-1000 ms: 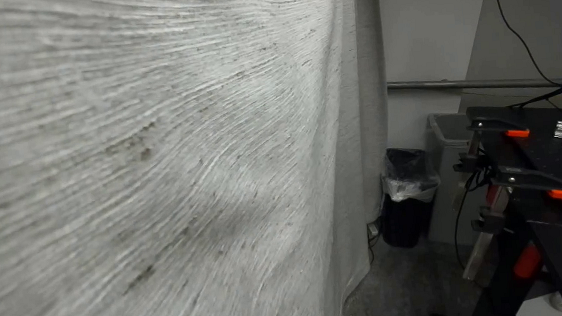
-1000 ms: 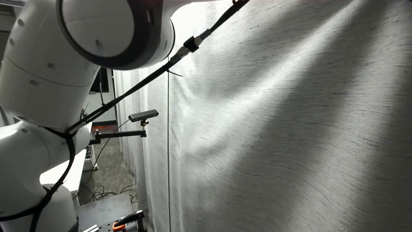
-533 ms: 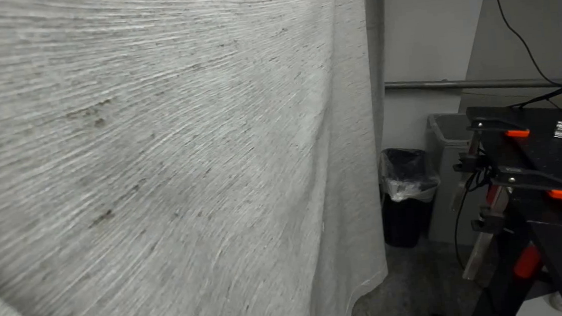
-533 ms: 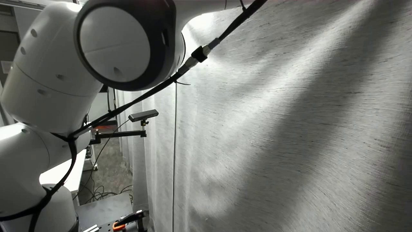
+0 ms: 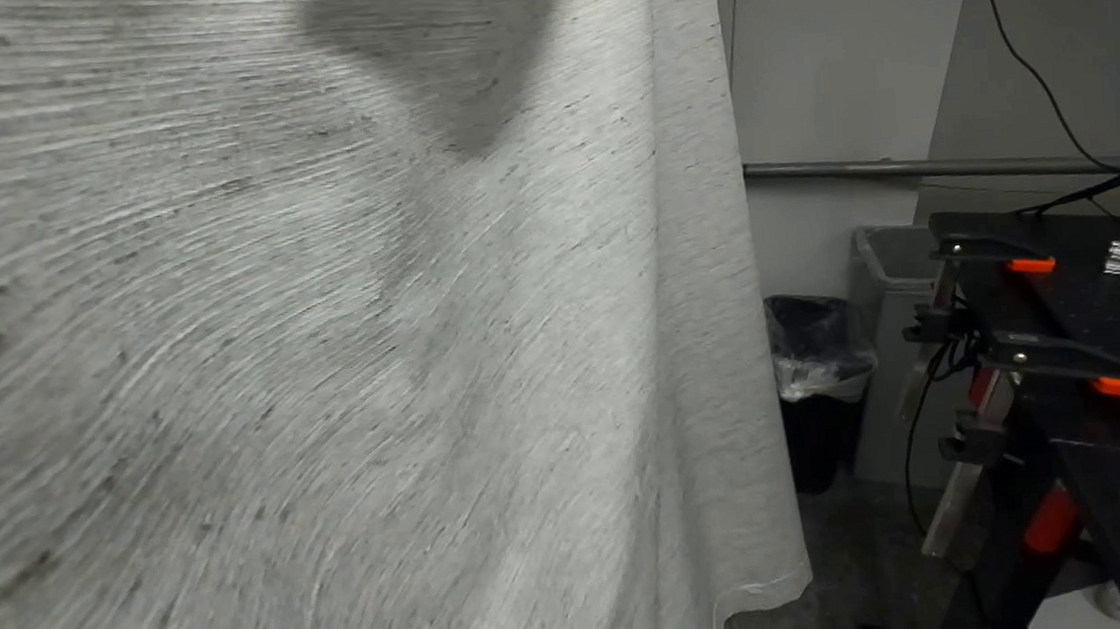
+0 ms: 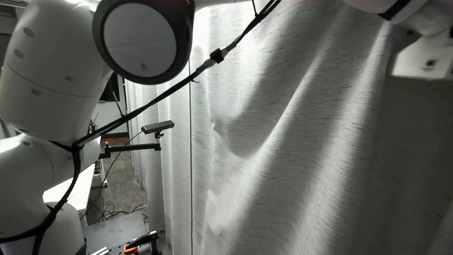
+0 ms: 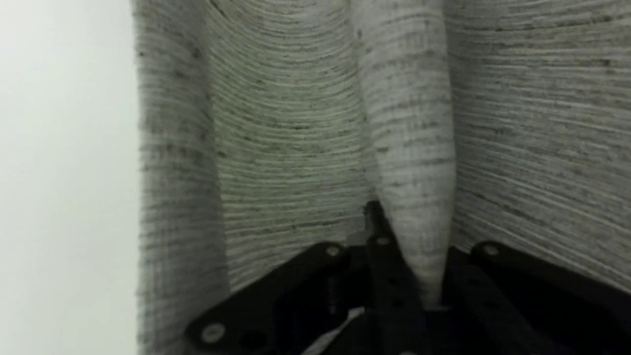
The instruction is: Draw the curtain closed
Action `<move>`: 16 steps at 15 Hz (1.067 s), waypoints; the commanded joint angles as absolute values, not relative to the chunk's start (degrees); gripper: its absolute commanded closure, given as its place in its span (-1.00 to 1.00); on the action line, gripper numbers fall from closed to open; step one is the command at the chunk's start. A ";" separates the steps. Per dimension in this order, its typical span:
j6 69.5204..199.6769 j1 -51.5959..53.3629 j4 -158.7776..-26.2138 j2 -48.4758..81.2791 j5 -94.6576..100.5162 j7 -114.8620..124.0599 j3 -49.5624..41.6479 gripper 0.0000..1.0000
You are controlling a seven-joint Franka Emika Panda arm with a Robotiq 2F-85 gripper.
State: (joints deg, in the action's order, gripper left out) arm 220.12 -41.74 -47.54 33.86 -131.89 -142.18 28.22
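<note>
The curtain is a very large light grey woven fabric with fine dark streaks. It fills most of both exterior views (image 5: 325,373) (image 6: 276,148), hanging in folds, and fills much of the wrist view (image 7: 291,123). In the wrist view my gripper (image 7: 416,246) has a narrow fold of the curtain pinched between its black fingers. The right fingertip is mostly hidden by that fold. In an exterior view the arm (image 6: 53,78) crosses the upper left, and its blurred white wrist part (image 6: 417,21) shows at the upper right against the curtain. The gripper does not show in the exterior views.
Beyond the curtain's edge stand a black lined bin (image 5: 818,414) and a grey bin (image 5: 889,369). A black table (image 5: 1101,332) with orange-tipped clamps is at the right. A camera on a bracket (image 6: 158,126) stands near the curtain. A dark cable (image 6: 159,95) runs along the arm.
The curtain's lower edge has swung right in an exterior view and a dark shadow has appeared near its top. The white wrist part has entered at the upper right elsewhere, with new deep folds.
</note>
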 commanded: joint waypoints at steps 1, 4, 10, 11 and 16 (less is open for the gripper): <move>219.87 -49.54 -55.35 28.57 -141.36 -155.87 38.45 0.98; 220.41 -55.81 -65.00 26.35 -137.72 -156.24 50.90 0.98; 220.52 -75.20 -77.81 28.08 -127.67 -157.64 76.45 0.98; 219.97 -77.63 -79.67 28.38 -126.06 -157.61 78.35 0.98; 214.57 -83.92 -85.70 28.07 -122.37 -157.31 77.06 0.98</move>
State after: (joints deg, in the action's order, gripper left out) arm 216.42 -81.02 -79.48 26.80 -123.30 -155.48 77.99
